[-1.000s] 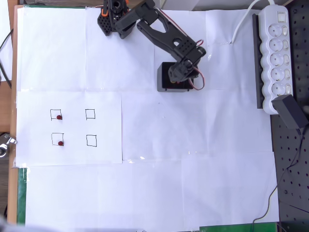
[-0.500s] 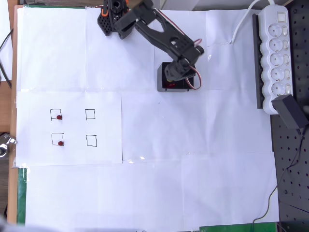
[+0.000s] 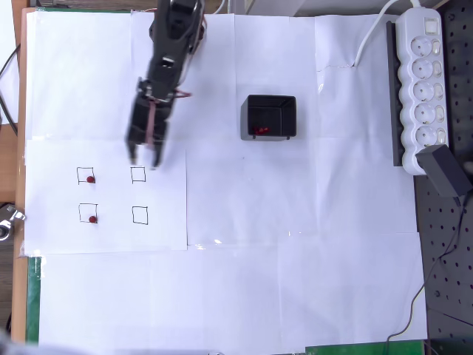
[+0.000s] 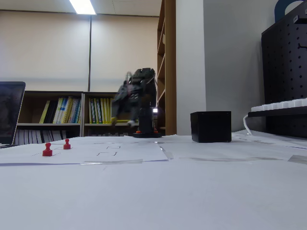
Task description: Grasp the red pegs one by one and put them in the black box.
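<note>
Two red pegs stand on the left paper, one (image 3: 90, 179) at an upper drawn square and one (image 3: 92, 219) at a lower one; the fixed view shows them as peg (image 4: 66, 143) and peg (image 4: 47, 149). The black box (image 3: 270, 117) sits mid-table with red pegs (image 3: 258, 131) lying inside; in the fixed view the black box (image 4: 210, 126) hides its contents. My gripper (image 3: 143, 158) hangs above the paper just up and slightly right of the upper right square, fingers apart and empty. In the fixed view the gripper (image 4: 121, 121) is blurred.
A white power strip (image 3: 421, 81) and a black adapter (image 3: 445, 170) lie at the right edge. Two drawn squares (image 3: 138, 174) on the paper hold nothing. The arm's base (image 3: 166, 29) stands at the top. Open white paper covers the lower table.
The arm has swung left from over the black box to above the paper with the squares. The box now shows uncovered with red pegs in it.
</note>
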`<state>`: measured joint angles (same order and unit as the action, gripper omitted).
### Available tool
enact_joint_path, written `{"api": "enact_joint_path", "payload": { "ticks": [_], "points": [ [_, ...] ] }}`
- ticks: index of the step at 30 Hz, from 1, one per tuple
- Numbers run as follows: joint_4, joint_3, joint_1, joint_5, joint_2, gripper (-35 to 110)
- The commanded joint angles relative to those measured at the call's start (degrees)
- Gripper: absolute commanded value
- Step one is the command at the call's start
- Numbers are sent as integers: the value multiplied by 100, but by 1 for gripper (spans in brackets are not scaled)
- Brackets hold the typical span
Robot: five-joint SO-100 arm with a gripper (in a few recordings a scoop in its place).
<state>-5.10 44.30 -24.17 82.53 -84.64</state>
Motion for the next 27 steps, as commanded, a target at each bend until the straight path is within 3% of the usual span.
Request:
{"api": "enact_joint_path", "payload": {
  "ticks": [1,11,27],
  "points": [
    [-1116,413,-571,105,-844,17],
    [-2092,1063,-932,185,-2232,17],
    [-2268,2030,-984,378,-3094,17]
  ]
}}
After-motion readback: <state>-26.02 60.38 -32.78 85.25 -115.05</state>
